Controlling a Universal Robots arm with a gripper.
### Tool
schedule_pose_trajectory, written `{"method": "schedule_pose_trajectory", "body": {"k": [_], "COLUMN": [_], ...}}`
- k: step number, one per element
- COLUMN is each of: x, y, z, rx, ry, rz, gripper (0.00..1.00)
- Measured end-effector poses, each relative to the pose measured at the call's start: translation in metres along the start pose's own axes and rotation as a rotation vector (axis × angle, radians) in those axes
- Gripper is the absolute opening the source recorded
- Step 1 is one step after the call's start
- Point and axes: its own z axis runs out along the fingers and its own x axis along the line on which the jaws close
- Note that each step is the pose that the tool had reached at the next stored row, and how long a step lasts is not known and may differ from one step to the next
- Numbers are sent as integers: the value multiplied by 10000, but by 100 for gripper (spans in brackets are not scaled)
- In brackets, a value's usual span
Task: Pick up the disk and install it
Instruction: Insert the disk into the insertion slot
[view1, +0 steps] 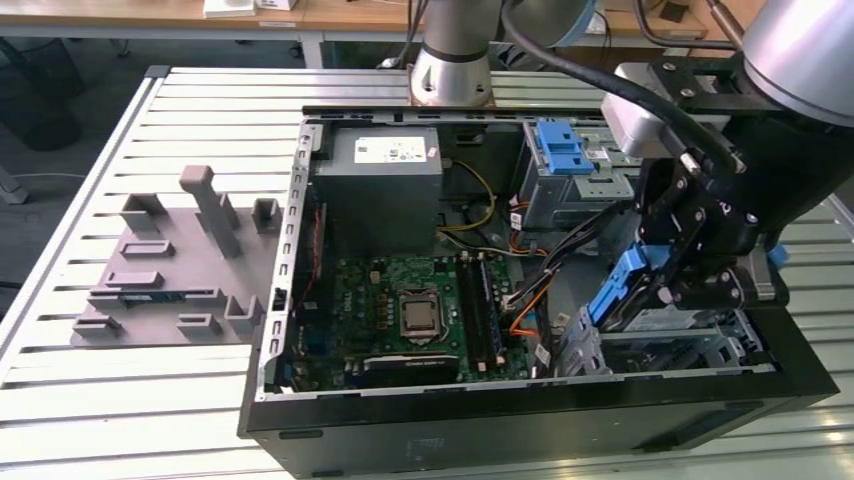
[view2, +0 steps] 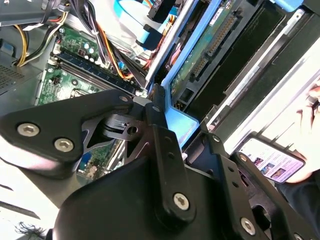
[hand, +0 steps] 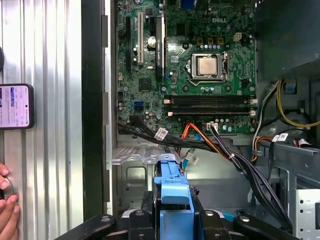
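Observation:
The disk (view1: 650, 318) is a silver drive in a blue plastic bracket (view1: 614, 290). It hangs tilted over the metal drive cage (view1: 681, 352) at the front corner of the open computer case, on the exterior view's right. My gripper (view1: 697, 275) is shut on it from above. In the first wrist view the blue bracket (hand: 172, 197) sits between the two black fingers (hand: 141, 220), just above the cage floor (hand: 132, 177). The second wrist view shows the disk's green circuit-board underside (view2: 210, 45) and one finger (view2: 159, 112) pressed against the blue bracket (view2: 184, 125).
Bundles of black, orange and yellow cables (hand: 225, 150) run beside the cage. The motherboard (view1: 414, 300) and grey power supply (view1: 380, 175) fill the rest of the case. A second blue bracket (view1: 567, 145) sits in the upper bay. A phone (hand: 15, 106) and a hand (hand: 7, 205) are outside the case.

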Motion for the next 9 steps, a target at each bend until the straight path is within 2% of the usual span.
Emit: {"method": "schedule_pose_trajectory", "body": {"k": [6, 9], "x": [4, 4], "y": [-1, -1], "z": [107, 119], "rx": [-1, 1], "ry": [2, 3], "rz": [0, 1], "gripper": [36, 36]}}
